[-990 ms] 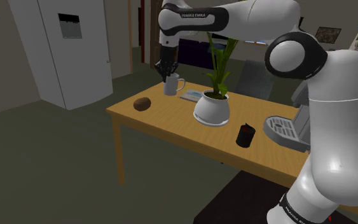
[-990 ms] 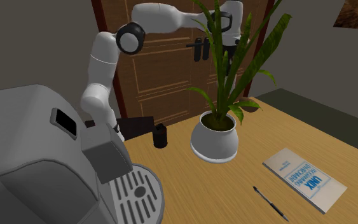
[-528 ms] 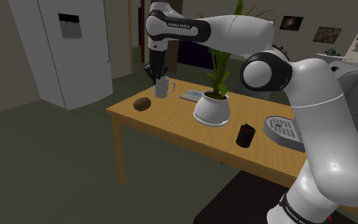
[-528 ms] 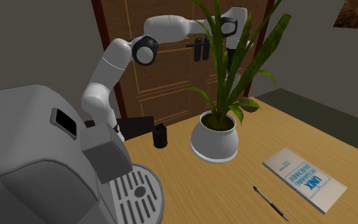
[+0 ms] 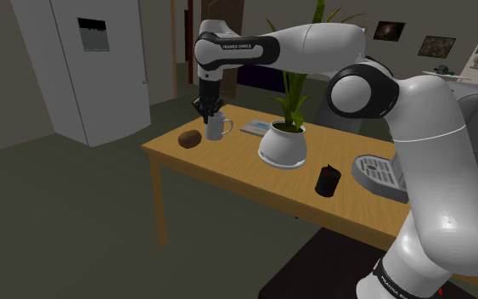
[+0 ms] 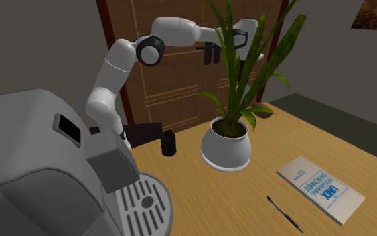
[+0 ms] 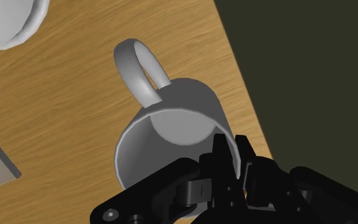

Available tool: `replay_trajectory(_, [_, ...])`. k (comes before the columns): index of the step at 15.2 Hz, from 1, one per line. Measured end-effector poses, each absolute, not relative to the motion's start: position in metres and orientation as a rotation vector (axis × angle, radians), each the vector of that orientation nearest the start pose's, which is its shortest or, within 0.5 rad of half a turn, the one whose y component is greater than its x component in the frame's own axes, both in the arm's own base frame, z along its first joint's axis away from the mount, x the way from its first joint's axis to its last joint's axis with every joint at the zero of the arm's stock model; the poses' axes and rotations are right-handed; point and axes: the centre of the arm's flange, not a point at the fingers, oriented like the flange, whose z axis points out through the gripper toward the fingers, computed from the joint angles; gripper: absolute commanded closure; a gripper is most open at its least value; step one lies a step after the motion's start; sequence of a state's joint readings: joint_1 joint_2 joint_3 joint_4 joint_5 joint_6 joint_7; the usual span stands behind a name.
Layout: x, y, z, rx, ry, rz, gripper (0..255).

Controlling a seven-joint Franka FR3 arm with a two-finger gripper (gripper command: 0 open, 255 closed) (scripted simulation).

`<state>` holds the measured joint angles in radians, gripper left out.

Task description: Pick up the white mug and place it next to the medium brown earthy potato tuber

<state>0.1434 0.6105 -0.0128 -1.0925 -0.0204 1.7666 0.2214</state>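
Observation:
A white mug (image 5: 218, 127) stands upright just to the right of the brown potato (image 5: 189, 139) in the shoulder view, near the table's far left corner. My gripper (image 5: 209, 109) comes down on it from above and is shut on its rim. In the wrist view the mug (image 7: 171, 121) is seen from above, handle pointing away from the gripper (image 7: 233, 153). One finger is inside the rim and the other outside. I cannot tell whether the mug's base touches the wooden table (image 5: 228, 170).
A white pot with a tall green plant (image 5: 283, 146) stands mid-table, and a thin book (image 5: 254, 128) lies to the right of the mug in the shoulder view. A small black object (image 5: 327, 180) and a grey coffee machine (image 5: 381, 170) sit further right. The table edge (image 7: 247, 108) runs close beside the mug.
The gripper has carried the mug leftward in the shoulder view and lowered it, from near the book to beside the potato. The arm has swung along with it.

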Motion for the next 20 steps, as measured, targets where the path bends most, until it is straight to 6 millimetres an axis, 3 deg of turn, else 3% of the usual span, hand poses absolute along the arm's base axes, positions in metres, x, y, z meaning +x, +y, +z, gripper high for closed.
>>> replay_trajectory(20, [0.729,0.096,0.375,-3.153,0.134,-0.106,255])
